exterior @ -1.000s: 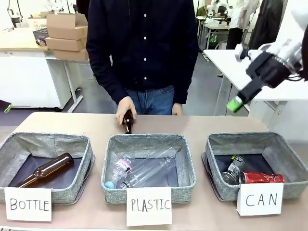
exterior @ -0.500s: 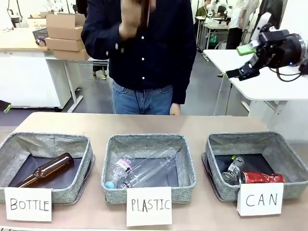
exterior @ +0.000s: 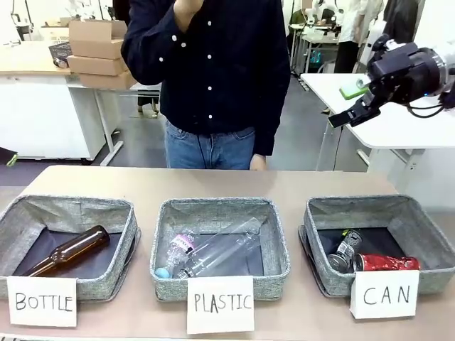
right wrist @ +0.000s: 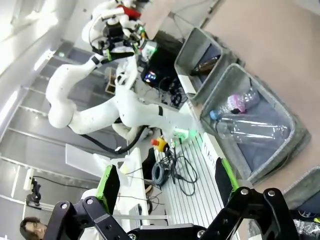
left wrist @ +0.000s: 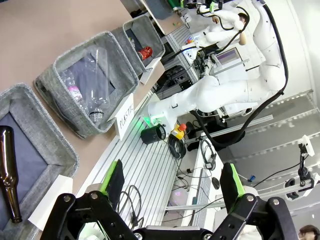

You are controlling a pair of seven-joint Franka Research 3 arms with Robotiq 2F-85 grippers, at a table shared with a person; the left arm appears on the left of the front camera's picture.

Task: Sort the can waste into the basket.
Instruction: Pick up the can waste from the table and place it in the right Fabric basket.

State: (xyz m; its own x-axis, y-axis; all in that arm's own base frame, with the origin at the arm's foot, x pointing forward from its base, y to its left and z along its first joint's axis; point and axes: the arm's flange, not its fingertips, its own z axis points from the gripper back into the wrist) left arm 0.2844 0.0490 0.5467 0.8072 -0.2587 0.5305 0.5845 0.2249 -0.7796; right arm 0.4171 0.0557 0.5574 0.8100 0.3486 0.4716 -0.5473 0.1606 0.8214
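Two cans lie in the grey basket (exterior: 359, 202) behind the white "CAN" card (exterior: 384, 294) at the table's right: a red can (exterior: 386, 262) on its side and a black and silver can (exterior: 345, 250) beside it. My right gripper (exterior: 348, 105) hangs high above and behind that basket, open and empty, with its green pads showing. The right wrist view shows the same gripper (right wrist: 165, 181) with its jaws wide apart. My left gripper (left wrist: 172, 180) is open and empty too, and far off past it the red can (left wrist: 146, 50) lies in the can basket (left wrist: 131, 25).
The middle "PLASTIC" basket (exterior: 220, 206) holds clear plastic bottles (exterior: 220, 252). The left "BOTTLE" basket (exterior: 71, 202) holds a brown glass bottle (exterior: 71, 250). A person stands at the far side with one hand (exterior: 186, 7) raised and the other hand (exterior: 260, 162) at the table edge.
The person lifted a brown bottle off the table and raised it out of the picture's top. My right gripper swung up from pointing downward and now points left, still open.
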